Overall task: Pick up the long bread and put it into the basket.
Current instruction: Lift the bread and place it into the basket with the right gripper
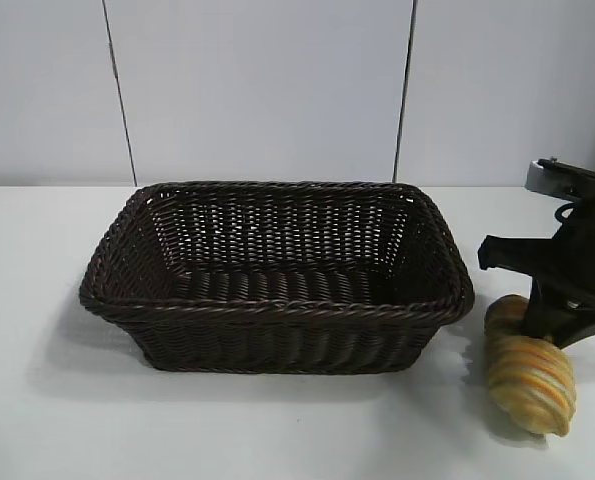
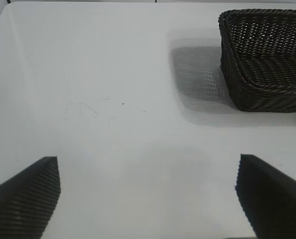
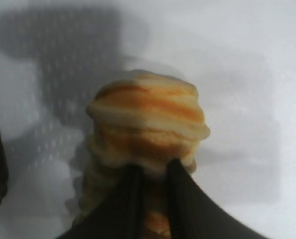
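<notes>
Right gripper (image 3: 152, 172) jaws pinch the bread (image 1: 530, 370) lying on the desk (image 1: 37, 400); lifting into the empty basket (image 1: 277, 310) remains. Left gripper (image 2: 148, 191) idles, jaws spread.

A plain white table (image 1: 37, 420) carries two things. The basket (image 1: 277, 340), dark brown woven wicker with flared sides and a braided rim, stands near its middle and casts a soft shadow on the tabletop. The long bread (image 1: 533, 382), golden-yellow with orange-brown ridges, lies just beside the basket's right end.
</notes>
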Tool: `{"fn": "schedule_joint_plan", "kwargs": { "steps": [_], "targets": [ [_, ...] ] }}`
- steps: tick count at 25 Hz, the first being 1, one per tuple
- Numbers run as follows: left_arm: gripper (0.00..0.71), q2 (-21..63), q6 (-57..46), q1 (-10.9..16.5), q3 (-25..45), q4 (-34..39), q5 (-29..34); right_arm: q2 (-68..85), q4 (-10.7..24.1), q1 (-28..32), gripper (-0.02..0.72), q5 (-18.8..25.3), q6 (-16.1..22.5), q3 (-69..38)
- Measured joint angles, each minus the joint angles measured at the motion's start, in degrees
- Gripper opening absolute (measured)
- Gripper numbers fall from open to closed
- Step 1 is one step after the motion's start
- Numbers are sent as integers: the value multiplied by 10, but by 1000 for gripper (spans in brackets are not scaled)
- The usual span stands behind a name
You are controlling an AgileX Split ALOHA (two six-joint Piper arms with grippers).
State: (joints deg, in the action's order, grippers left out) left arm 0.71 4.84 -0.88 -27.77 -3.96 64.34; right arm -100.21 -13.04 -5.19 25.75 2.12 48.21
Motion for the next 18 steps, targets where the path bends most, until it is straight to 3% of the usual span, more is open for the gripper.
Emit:
{"fn": "schedule_joint_plan", "kwargs": {
  "steps": [5,11,15,18],
  "targets": [
    [694,0,0,0,0,0,0,75,14,0,53,23,0,1],
    [694,0,0,0,0,0,0,151,38,0,50,96,11,51],
    [694,0,0,0,0,0,0,179,40,0,50,133,12,102],
    [694,0,0,0,0,0,0,180,22,0,50,141,12,135]
  ]
}}
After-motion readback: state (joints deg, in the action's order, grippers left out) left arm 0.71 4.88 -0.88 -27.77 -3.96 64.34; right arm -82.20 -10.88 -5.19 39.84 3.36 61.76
